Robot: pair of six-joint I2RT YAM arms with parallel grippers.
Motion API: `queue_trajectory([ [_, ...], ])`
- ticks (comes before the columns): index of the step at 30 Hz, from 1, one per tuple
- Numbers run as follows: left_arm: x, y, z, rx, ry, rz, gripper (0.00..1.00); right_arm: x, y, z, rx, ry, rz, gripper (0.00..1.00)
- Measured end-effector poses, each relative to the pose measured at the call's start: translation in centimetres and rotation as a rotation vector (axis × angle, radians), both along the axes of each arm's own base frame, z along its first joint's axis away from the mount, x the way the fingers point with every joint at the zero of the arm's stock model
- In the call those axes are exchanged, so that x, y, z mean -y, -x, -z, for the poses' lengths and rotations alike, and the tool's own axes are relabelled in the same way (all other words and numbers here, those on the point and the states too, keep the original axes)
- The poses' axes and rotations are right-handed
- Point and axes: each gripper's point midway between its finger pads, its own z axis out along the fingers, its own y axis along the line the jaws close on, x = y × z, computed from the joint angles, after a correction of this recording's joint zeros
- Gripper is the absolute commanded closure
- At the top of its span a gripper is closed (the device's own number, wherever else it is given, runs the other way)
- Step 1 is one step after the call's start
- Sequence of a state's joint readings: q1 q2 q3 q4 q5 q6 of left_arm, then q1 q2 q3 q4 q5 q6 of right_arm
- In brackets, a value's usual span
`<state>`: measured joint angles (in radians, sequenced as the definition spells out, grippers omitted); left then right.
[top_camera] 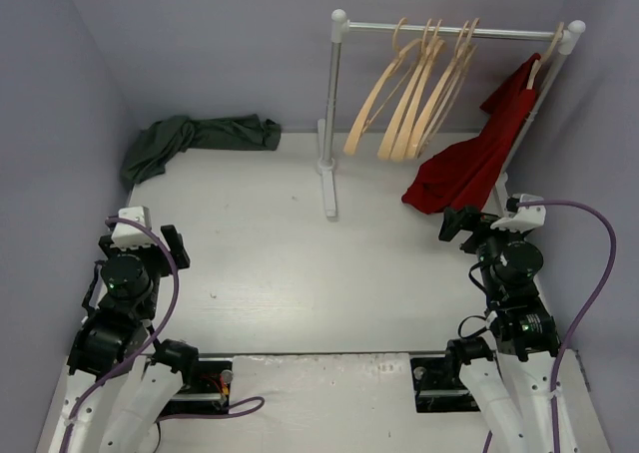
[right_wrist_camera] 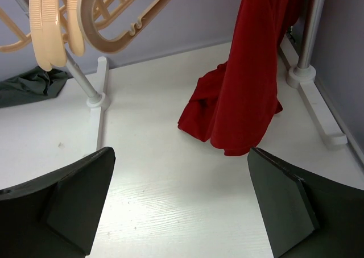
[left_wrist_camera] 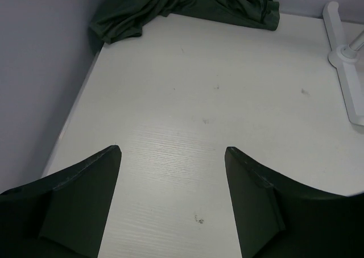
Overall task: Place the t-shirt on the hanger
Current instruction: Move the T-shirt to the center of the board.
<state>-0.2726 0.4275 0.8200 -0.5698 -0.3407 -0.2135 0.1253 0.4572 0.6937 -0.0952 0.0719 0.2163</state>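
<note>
T-shirt (top_camera: 195,139) heaped in far-left corner, not yet hung.
Hangers hang on rail (top_camera: 449,31), close together; left gripper (left_wrist_camera: 172,153) and right gripper (right_wrist_camera: 181,153) spread wide, empty, likely readied for cloth.

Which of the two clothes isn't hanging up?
The grey-green t-shirt. It lies crumpled on the table in the far left corner. The red garment hangs from the right end of the rack.
</note>
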Motion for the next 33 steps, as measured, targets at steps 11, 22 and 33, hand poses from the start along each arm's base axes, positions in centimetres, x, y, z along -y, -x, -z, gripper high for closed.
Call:
queue_trajectory([
  [11, 1.4, -2.9, 1.8, -0.075, 0.025, 0.015, 0.31, 0.1, -0.2, 0.0, -0.004, -0.079, 0.036, 0.0],
  [22, 2.6, -19.4, 0.8, -0.187, 0.249, -0.121, 0.31, -2.7, -1.3, 1.2, -0.08, -0.121, -0.1, 0.0],
  [33, -10.9, -32.7, 9.7, -0.191, 0.386, -0.565, 0.31, -5.1, -0.3, 1.0, -0.068, -0.127, -0.233, 0.0],
])
